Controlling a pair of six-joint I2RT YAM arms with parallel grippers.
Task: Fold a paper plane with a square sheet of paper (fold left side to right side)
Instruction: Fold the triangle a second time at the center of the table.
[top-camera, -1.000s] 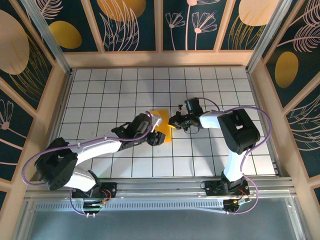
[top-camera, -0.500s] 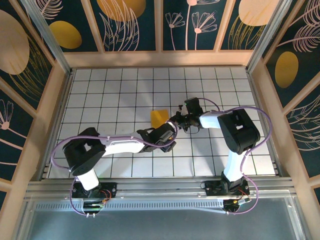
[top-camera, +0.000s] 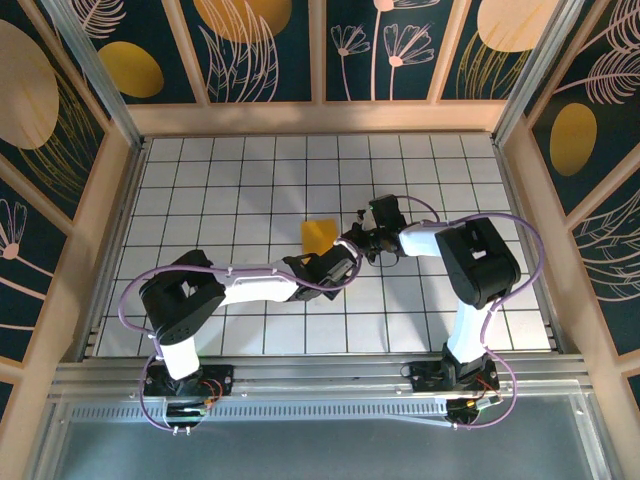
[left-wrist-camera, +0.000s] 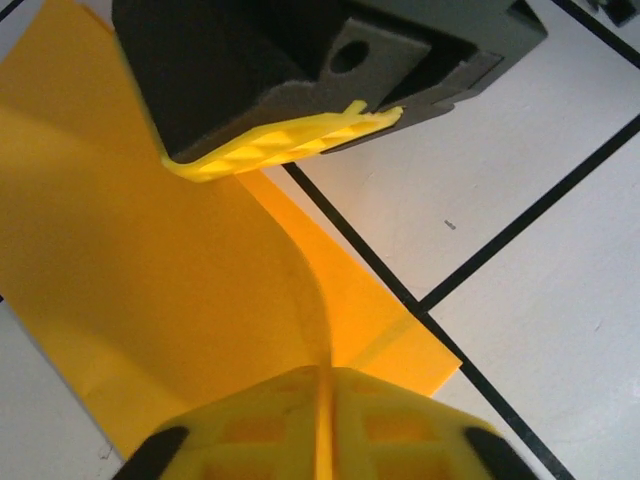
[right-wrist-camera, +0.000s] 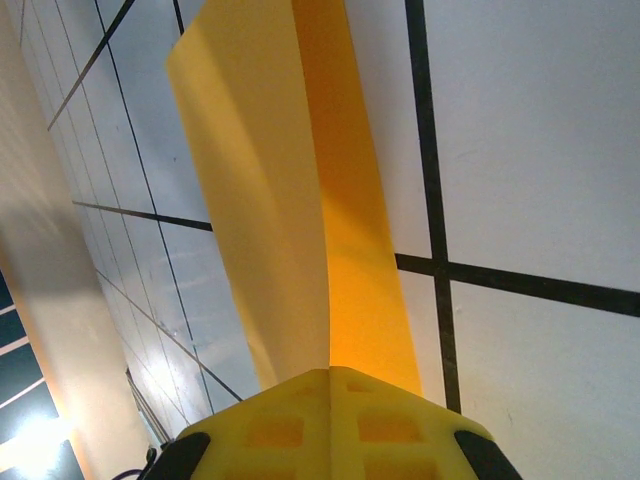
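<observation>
Only right closed tight | left pincer (left-wrist-camera: 328, 380) closing on square sheet of paper (left-wrist-camera: 150, 270) | right pincer (right-wrist-camera: 330, 375) pinching same sheet

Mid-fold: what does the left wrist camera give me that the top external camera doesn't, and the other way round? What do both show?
Left wrist view: the left gripper closing on an edge of the thin orange-yellow square sheet of paper, which curves up off the white gridded table into it. Top external view: the left arm and right arm meeting mid-table, the sheet's free part lying beyond them. Shared: the sheet, the grid, and the right gripper close by the left one.
</observation>
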